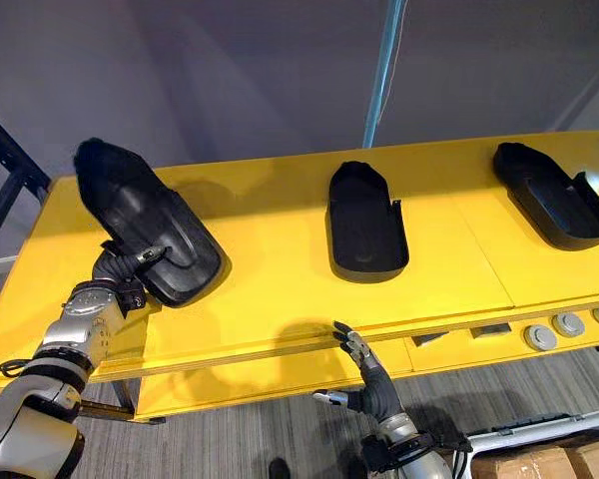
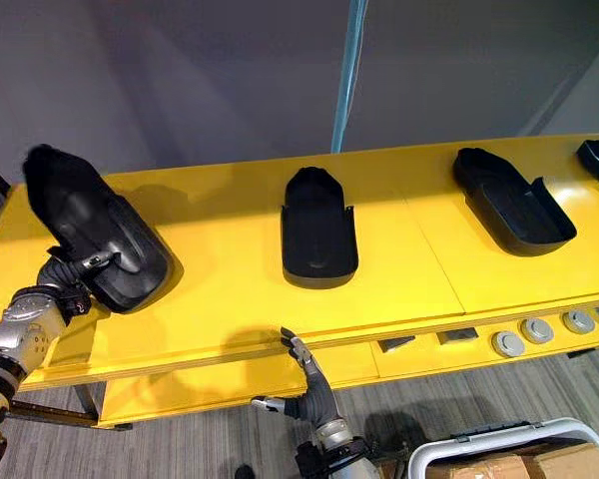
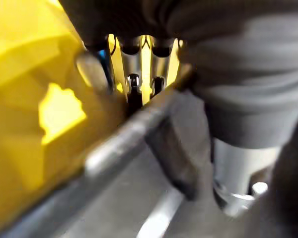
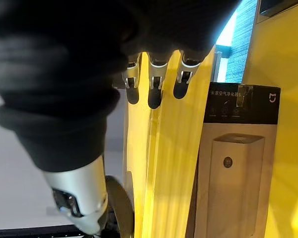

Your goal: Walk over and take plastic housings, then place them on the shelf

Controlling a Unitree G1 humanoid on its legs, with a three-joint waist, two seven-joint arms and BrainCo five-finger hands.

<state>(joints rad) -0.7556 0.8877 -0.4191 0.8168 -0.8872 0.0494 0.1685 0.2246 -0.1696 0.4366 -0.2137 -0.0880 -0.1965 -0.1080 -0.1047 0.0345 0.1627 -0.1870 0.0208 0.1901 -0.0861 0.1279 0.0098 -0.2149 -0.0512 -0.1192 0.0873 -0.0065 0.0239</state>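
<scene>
You have four black plastic housings (image 2: 319, 230) on the yellow shelf (image 1: 270, 289) | left hand (image 1: 130, 264) curled round the leftmost housing (image 2: 95, 239), apparently tilted | right hand (image 1: 364, 374) spread at the shelf's front edge

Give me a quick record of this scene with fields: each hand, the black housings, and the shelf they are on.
Left hand: shut on the left housing, held tilted over the left end of the shelf
Right hand: open, holding nothing, by the shelf's front edge
Middle housing: lying flat on the shelf, hollow side up
Right housing: lying on the shelf, angled
</scene>
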